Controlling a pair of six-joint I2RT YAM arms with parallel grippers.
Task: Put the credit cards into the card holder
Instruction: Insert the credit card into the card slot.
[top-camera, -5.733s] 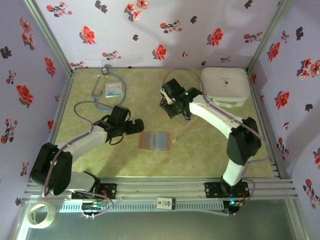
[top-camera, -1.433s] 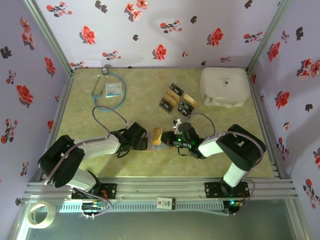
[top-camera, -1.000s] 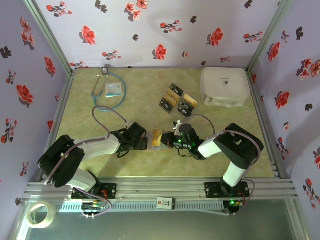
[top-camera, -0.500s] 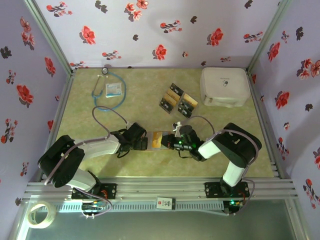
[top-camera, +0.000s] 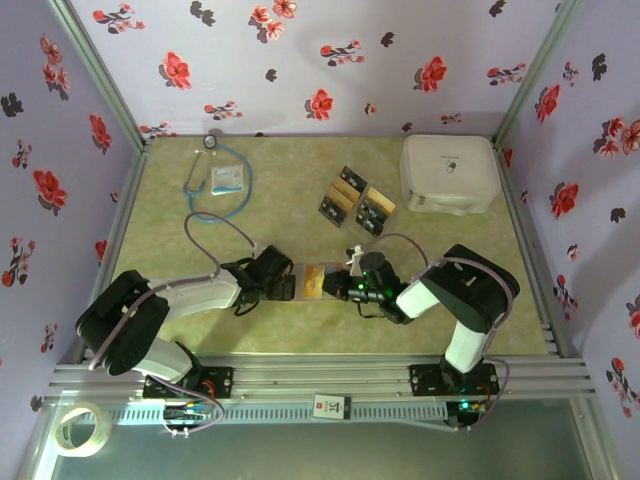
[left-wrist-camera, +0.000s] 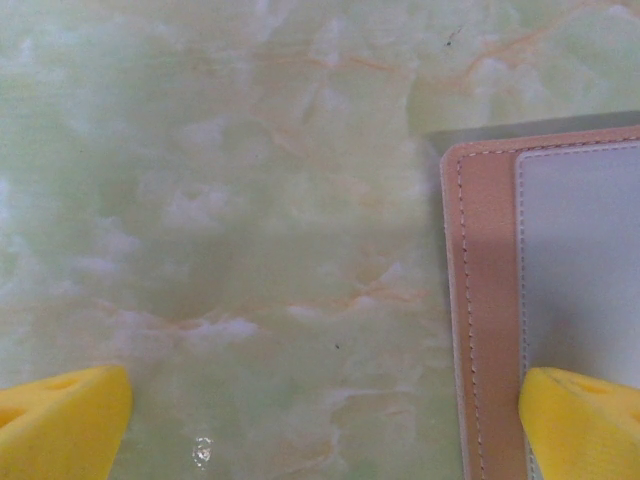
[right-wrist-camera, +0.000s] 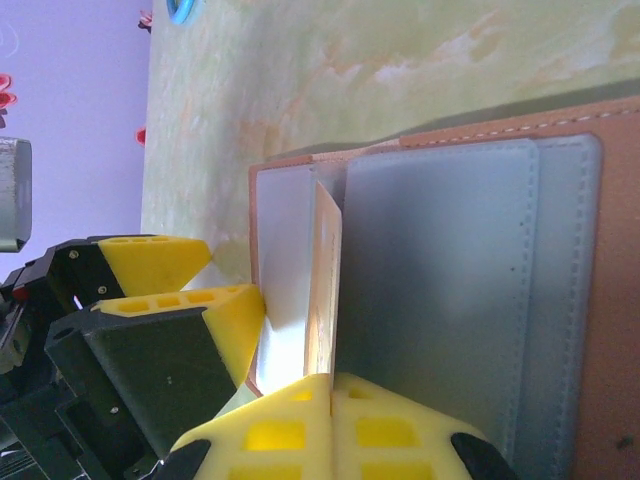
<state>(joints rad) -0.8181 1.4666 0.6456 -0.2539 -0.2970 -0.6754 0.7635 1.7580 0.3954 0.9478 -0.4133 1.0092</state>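
Footage from above sets the card holder (top-camera: 312, 283) lying open at the near middle of the table (top-camera: 285, 165), between the left gripper (top-camera: 282, 285) and the right gripper (top-camera: 341, 286). The loose credit cards (top-camera: 356, 200) sit clustered farther back, left of a white case (top-camera: 450, 172). The right wrist view adds detail: the right gripper's closed fingers (right-wrist-camera: 290, 430) pinch a tan card (right-wrist-camera: 325, 270) standing on edge in a grey slot. The left wrist view shows the left gripper's jaws spread wide, one yellow fingertip (left-wrist-camera: 585, 420) over the holder's grey inside, the other over bare table. Marks on the black cards are too small to read.
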